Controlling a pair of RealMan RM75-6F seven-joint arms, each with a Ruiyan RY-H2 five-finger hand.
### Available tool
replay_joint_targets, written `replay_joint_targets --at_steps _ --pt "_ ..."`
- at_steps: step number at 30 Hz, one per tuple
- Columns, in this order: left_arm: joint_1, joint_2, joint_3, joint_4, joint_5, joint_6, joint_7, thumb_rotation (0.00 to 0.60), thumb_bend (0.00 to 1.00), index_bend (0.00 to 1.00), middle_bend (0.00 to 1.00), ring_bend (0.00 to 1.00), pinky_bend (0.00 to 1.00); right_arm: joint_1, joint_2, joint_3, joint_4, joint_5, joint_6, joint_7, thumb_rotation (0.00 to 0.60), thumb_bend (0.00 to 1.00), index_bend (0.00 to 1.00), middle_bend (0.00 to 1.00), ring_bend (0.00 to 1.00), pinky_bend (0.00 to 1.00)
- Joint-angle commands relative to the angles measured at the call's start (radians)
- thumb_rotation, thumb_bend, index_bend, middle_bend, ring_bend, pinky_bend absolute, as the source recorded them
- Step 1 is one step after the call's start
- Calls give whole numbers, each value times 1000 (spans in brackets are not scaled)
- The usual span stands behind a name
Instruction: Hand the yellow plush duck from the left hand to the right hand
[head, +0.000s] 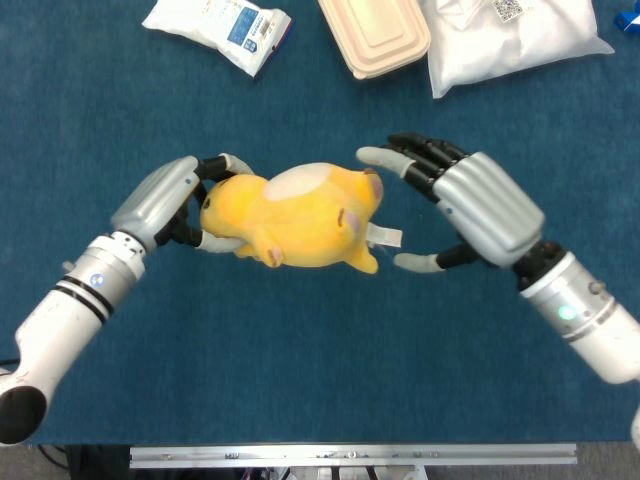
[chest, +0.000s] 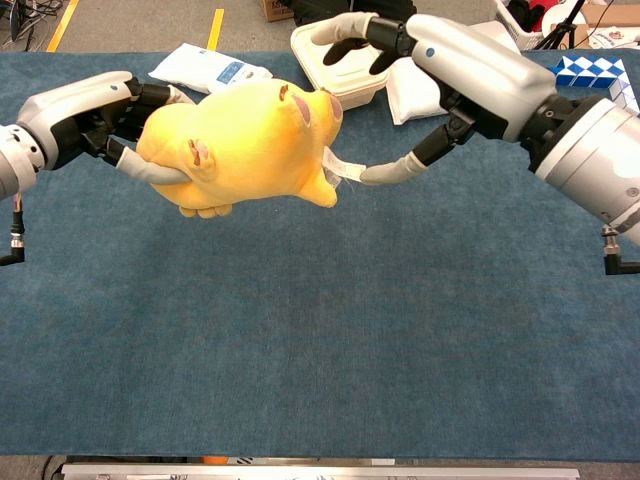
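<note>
The yellow plush duck hangs in the air above the blue table, lying sideways with its white tag pointing right. My left hand grips its left end, fingers wrapped around it. My right hand is spread wide just to the duck's right, one finger over the top right end and the thumb below the tag; whether they touch the plush is unclear. In the chest view the duck sits between the left hand and the right hand.
At the table's far edge lie a white packet with a blue label, a beige lidded container and a white plastic bag. A blue and white zigzag object sits at the far right.
</note>
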Motion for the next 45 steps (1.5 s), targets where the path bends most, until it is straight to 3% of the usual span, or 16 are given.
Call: replay_joint_targets --at_steps 1,12,17,22,25,27,30,33,36,45 --pt "-16 -21 -12 -4 -31 1 25 600 279 474 450 372 568 26 -35 1 9 12 -9 -39 600 0 142 211 126 230" --pt "-29 -35 -24 -16 -73 -21 34 600 279 470 450 372 568 89 -148 13 56 78 1 -165 600 13 147 229 129 246" --pt "-28 -28 -30 -20 -72 -35 19 600 279 467 450 372 568 102 -188 20 83 93 24 -183 600 190 267 305 216 351" --pt "-22 -19 -36 -15 -61 -46 -5 600 280 441 444 371 568 104 -214 11 108 87 47 -181 600 371 451 412 363 538" --pt "-19 -6 -34 -10 -48 -68 -22 600 279 378 387 320 559 103 -214 7 116 88 50 -165 600 410 484 436 395 598" --pt "-22 9 -31 -7 -41 -98 -37 600 278 297 296 219 510 101 -210 6 116 85 53 -151 600 423 499 443 406 612" --pt "-23 27 -29 2 -18 -132 -58 600 276 129 105 30 317 97 -197 3 114 74 60 -132 600 422 509 449 414 615" --pt "-17 44 -28 12 9 -152 -83 600 276 11 3 0 155 91 -179 -3 109 58 68 -116 600 421 511 450 418 615" --pt "-4 54 -31 25 38 -148 -109 600 275 0 0 0 96 84 -161 -10 99 44 76 -96 600 421 513 453 426 615" --pt "41 96 -2 92 109 -109 -112 600 275 0 0 0 85 36 -76 -46 79 -25 126 -32 600 417 513 453 432 615"
